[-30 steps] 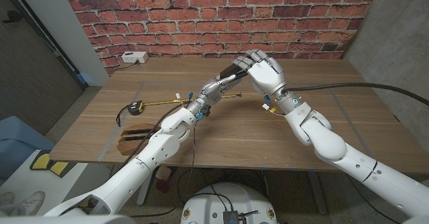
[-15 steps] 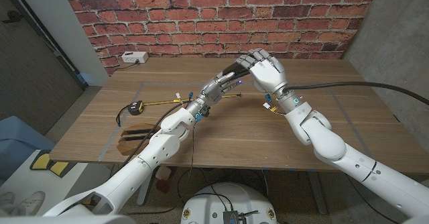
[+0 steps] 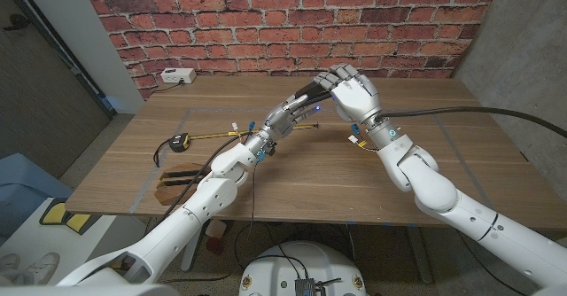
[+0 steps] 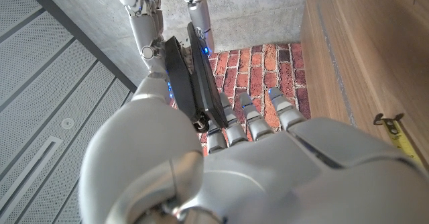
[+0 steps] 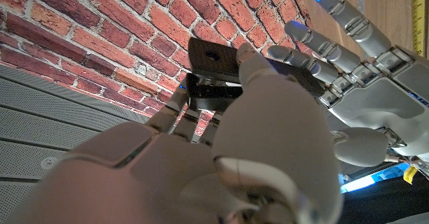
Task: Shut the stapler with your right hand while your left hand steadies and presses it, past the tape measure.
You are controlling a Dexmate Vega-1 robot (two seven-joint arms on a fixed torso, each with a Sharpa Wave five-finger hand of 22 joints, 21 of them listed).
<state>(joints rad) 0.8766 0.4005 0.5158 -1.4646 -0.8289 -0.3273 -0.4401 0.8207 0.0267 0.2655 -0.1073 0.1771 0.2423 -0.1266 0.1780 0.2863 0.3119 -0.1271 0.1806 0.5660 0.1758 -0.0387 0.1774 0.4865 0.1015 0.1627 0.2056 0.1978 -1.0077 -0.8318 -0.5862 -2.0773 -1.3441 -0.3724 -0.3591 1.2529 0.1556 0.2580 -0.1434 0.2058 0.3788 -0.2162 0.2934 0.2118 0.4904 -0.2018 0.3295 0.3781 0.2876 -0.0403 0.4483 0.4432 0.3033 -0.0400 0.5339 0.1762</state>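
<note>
**Right hand closed on the stapler, left hand opening, above the table's far middle**

On the wooden table [image 3: 292, 176], at the left side, lies a yellow-and-black tape measure [image 3: 180, 141] with its yellow blade [image 3: 217, 133] drawn out toward the middle. Just in front of it sits a dark brown slotted wooden stand [image 3: 174, 183] near the table's near-left edge. At the far-left corner, against the red brick wall [image 3: 292, 21], rests a small white box [image 3: 178, 76].

The white left arm [image 3: 221, 176] reaches diagonally from the near-left toward the table's far middle. Its grey left hand [image 3: 290, 112] is letting go of the black stapler [image 3: 308, 95], with fingers extended along the body; in the left wrist view the stapler [image 4: 194, 76] shows as two narrow black leaves lying close together, a thin gap visible between them, and the fingers [image 4: 244, 120] lie alongside the lower leaf.

The right hand [image 3: 350, 92] meets the stapler from the opposite side, fingers curled over its upper end. In the right wrist view the fingertips [image 5: 244, 56] press on the black top plate [image 5: 214, 60], with the left hand's fingers [image 5: 335, 23] stretched beneath it.

The stapler is held off the tabletop, to the right of and beyond the tape measure, between the two hands. The white right arm [image 3: 434, 185] runs out to the near-right corner.
</note>
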